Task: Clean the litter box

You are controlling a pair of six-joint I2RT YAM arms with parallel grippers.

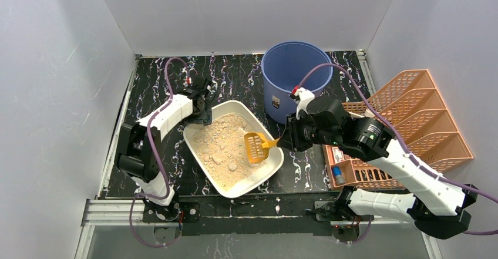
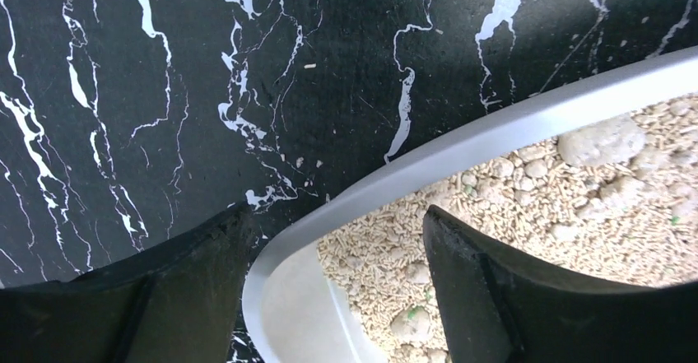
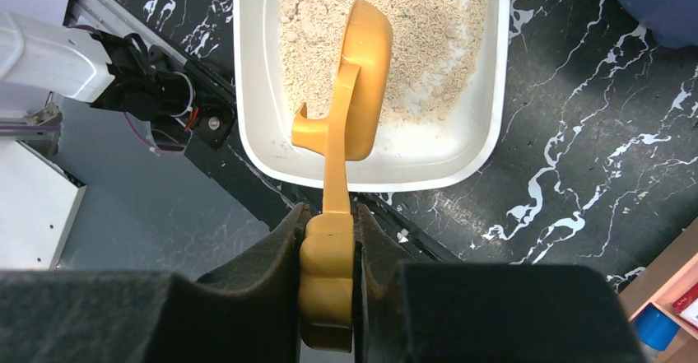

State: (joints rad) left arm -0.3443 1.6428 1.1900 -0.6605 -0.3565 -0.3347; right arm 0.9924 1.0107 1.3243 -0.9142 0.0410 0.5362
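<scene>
Though unclear from overhead, left end effector (image 2: 336, 215) straddles litter box (image 2: 527, 128) rim.

You have bright, even overhead light and soft shadows; in both wrist views the near fingers (image 2: 510, 297) blur.

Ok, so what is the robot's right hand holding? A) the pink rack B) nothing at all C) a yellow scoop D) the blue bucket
C: the right gripper is shut on the handle of the yellow scoop, and the scoop's head is over the litter box.
</scene>
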